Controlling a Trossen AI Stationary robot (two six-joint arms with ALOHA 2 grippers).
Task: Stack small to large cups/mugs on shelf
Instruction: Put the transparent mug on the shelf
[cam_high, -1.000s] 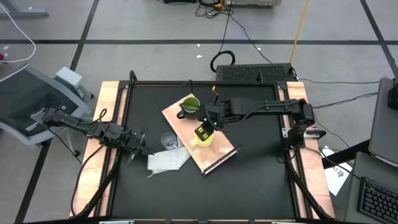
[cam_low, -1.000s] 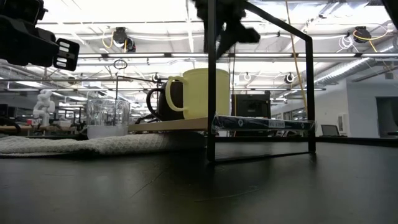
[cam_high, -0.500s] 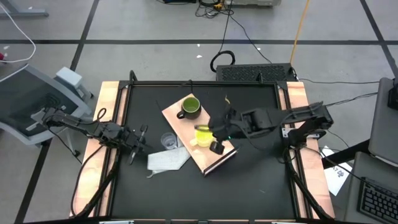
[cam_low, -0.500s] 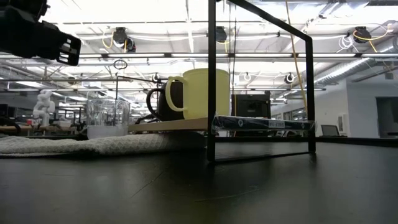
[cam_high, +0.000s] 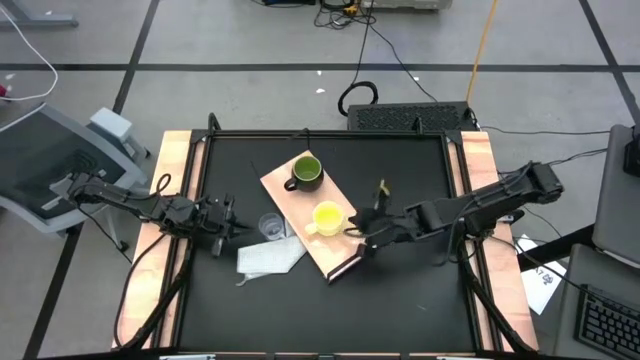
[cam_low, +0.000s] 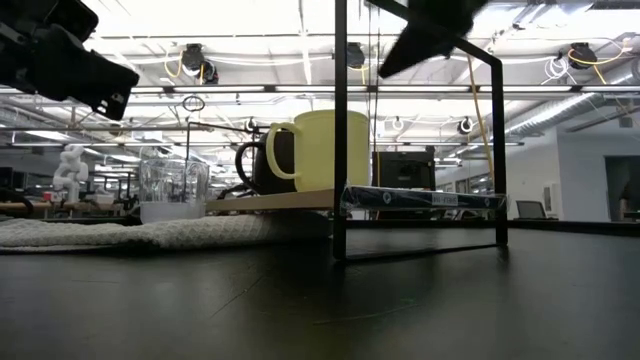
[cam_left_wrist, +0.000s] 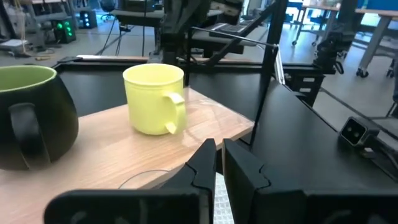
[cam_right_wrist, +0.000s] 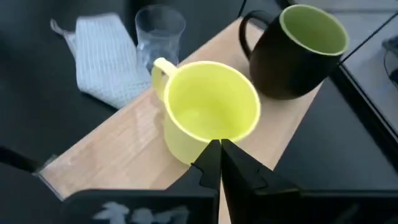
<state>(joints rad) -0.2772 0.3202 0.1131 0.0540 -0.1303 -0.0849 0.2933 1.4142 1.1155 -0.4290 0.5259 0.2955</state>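
Observation:
The yellow mug (cam_high: 326, 217) and the dark green mug (cam_high: 305, 171) stand upright on the light-wood shelf (cam_high: 290, 200). The clear cup (cam_high: 270, 227) stands on the black table beside the shelf's left edge. My right gripper (cam_right_wrist: 219, 152) is shut and empty. It hovers high above the shelf's right edge (cam_high: 358, 232), just right of the yellow mug (cam_right_wrist: 208, 112). My left gripper (cam_left_wrist: 217, 158) is shut with nothing between its fingers. It hangs in the air left of the clear cup (cam_high: 228, 225) and faces the mugs.
A white cloth (cam_high: 270, 257) lies on the table near the clear cup, against the shelf's near left side. A black metal frame (cam_low: 340, 130) rises around the shelf. The black tabletop lies bare toward the near edge (cam_high: 330, 320).
My right gripper has drawn back from above the yellow mug toward the table's right edge. The mug stays upright on the shelf. My left gripper has edged a little toward the clear cup.

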